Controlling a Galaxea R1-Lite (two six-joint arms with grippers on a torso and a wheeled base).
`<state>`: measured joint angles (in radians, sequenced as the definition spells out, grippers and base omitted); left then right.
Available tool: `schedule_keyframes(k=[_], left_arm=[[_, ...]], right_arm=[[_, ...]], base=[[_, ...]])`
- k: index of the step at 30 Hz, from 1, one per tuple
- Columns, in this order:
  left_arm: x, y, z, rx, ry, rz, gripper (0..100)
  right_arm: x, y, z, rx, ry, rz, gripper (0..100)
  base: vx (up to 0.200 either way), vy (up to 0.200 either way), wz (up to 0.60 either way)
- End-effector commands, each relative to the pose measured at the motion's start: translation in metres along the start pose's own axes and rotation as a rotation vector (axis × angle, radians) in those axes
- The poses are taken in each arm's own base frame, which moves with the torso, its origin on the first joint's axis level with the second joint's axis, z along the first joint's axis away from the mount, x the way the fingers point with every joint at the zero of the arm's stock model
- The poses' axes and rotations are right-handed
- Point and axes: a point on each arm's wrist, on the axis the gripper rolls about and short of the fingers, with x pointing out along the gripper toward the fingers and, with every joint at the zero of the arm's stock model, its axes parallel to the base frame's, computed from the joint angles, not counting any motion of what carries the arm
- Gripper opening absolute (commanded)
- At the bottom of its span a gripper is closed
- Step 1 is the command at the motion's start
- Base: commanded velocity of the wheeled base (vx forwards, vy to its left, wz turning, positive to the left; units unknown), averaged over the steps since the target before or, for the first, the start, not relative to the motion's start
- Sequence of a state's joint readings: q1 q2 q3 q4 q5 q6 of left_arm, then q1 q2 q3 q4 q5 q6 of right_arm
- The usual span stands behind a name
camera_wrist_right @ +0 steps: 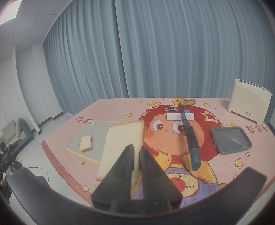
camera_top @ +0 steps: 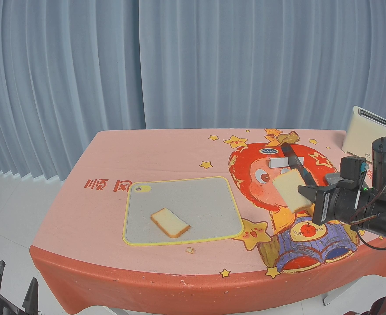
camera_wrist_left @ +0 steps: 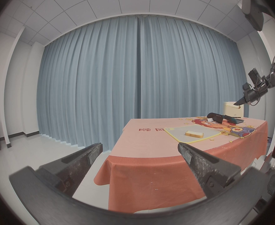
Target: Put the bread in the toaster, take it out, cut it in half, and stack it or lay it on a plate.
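Observation:
My right gripper (camera_top: 306, 192) (camera_wrist_right: 136, 150) is shut on a pale slice of bread (camera_top: 291, 190) (camera_wrist_right: 121, 143), held upright above the right half of the table, over the cartoon print. A smaller, browner piece of bread (camera_top: 170, 222) (camera_wrist_right: 86, 142) (camera_wrist_left: 194, 134) lies on the grey cutting board (camera_top: 201, 197). The cream toaster (camera_top: 367, 132) (camera_wrist_right: 249, 100) stands at the far right corner. A blue-handled knife (camera_top: 294, 159) (camera_wrist_right: 189, 136) lies beyond the held slice. My left gripper (camera_top: 15, 281) (camera_wrist_left: 140, 149) is open and holds nothing, low beside the table's front left corner.
A grey plate (camera_wrist_right: 231, 139) rests on the cloth between the knife and the toaster. A crumb (camera_top: 190, 250) lies just in front of the cutting board. Blue curtains hang behind the table.

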<state>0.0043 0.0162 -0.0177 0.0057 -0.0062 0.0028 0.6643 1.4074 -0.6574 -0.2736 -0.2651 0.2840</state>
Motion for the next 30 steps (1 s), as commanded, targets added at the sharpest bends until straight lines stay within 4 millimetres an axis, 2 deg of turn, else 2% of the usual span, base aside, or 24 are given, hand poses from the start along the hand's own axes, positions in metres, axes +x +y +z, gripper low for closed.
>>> schedule_keyframes(k=[1,17,25,30], left_arm=[[0.000,0.000,-0.005,-0.001,0.000,0.002,100],[0.000,0.000,-0.005,-0.006,0.000,0.002,100],[0.000,0.000,-0.005,-0.007,0.000,0.002,100],[0.000,0.000,-0.005,-0.001,0.000,-0.001,100]], right_arm=[[-0.005,-0.003,0.002,0.005,-0.014,-0.002,0],[-0.009,-0.012,0.004,0.019,-0.026,-0.038,0],[-0.007,-0.035,0.009,0.031,-0.041,-0.131,0],[-0.001,-0.057,0.012,0.046,-0.038,-0.209,0]], base=[[0.000,-0.200,0.00],[0.000,-0.200,0.00],[0.000,-0.200,0.00],[0.000,0.000,0.00]])
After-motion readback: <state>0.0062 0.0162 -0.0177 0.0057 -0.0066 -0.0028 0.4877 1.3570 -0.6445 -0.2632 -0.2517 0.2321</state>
